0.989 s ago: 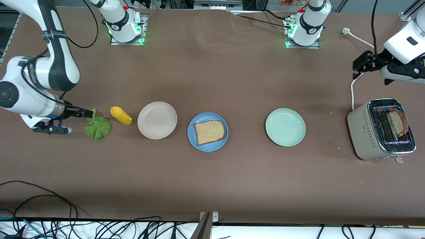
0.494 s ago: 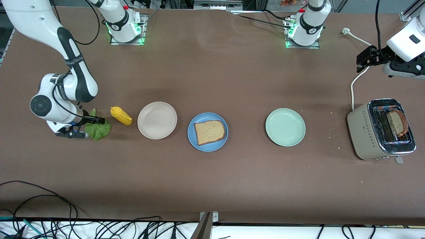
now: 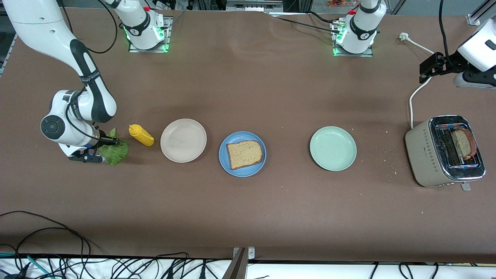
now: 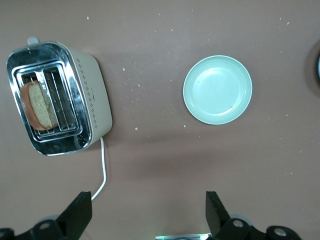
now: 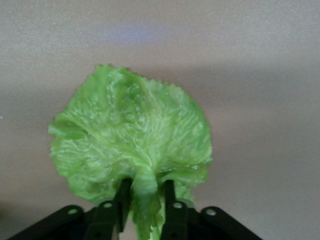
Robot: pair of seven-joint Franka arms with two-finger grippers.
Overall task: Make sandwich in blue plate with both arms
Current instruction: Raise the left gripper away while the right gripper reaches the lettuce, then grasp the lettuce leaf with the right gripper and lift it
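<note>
Your lettuce leaf (image 5: 131, 145) lies on the bench (image 3: 248, 201) beside the yellow bottle (image 3: 141, 135), its stem between the right pincer's closing fingers. One bread slice (image 3: 244, 154) sits on the blue plate (image 3: 224, 161). The left pincer (image 4: 147, 212) waits spread wide above the toaster's cord (image 4: 104, 167).

Both arms are glossy white jointed tubes with dark grey bands at the joints. Black cables loop along the right arm (image 3: 83, 97) and the left arm (image 3: 478, 46). Each round base near the table's edge has a red cap, a black ring and a green glow. The grippers' fingers (image 5: 122, 197) are matte black with small silver screws.
</note>
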